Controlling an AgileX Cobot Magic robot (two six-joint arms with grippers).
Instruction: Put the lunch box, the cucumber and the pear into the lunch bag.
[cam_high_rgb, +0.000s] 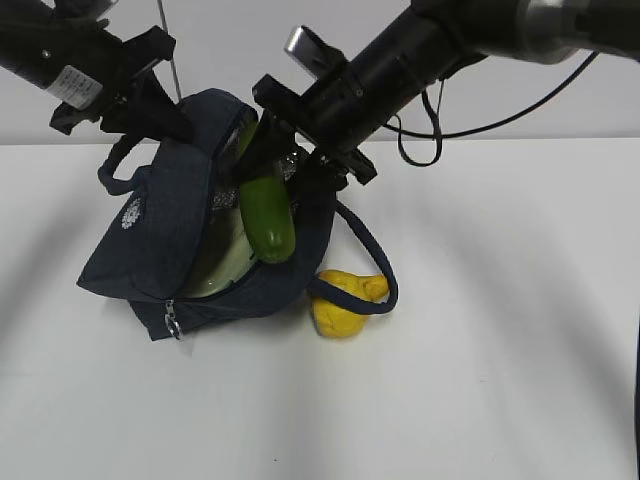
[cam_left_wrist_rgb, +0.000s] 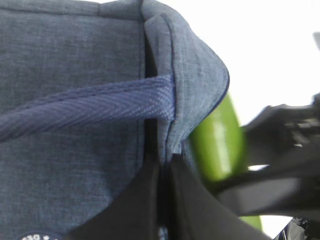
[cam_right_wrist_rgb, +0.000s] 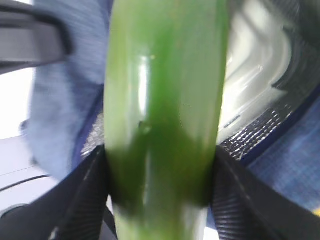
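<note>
Two pincers work at the bag (cam_high_rgb: 160, 250), which lies slumped on the white surface (cam_high_rgb: 480, 330) with its mouth gaping upward and its zipper pull (cam_high_rgb: 172, 322) hanging at the near lower edge. Right pincer (cam_high_rgb: 268, 158) is clamped on the cucumber (cam_high_rgb: 266, 215); in the right wrist view its two dark fingers (cam_right_wrist_rgb: 85, 195) press against both flanks of the green body (cam_right_wrist_rgb: 165, 115). The cucumber hangs steeply, its rounded lower end inside the bag's mouth, over the box (cam_high_rgb: 222, 262), whose pale green lid shows within the bag against the silver lining (cam_right_wrist_rgb: 255, 135). Left pincer (cam_high_rgb: 165, 112) sits at the bag's upper rim; the left wrist view shows its dark fingers (cam_left_wrist_rgb: 135, 210) closed together on the fabric edge of the bag (cam_left_wrist_rgb: 75, 75), just below where a handle strap (cam_left_wrist_rgb: 90, 107) meets the rim, with the cucumber (cam_left_wrist_rgb: 220, 140) just past that rim. The bag's round white logo (cam_high_rgb: 132, 212) faces the camera on its left flank. The pear (cam_high_rgb: 343, 302) lies on the surface, touching the bag's right lower corner, outside it. One bag handle (cam_high_rgb: 375, 262) loops over the pear's neck; the other handle (cam_high_rgb: 115, 165) curls out near the left pincer.
</note>
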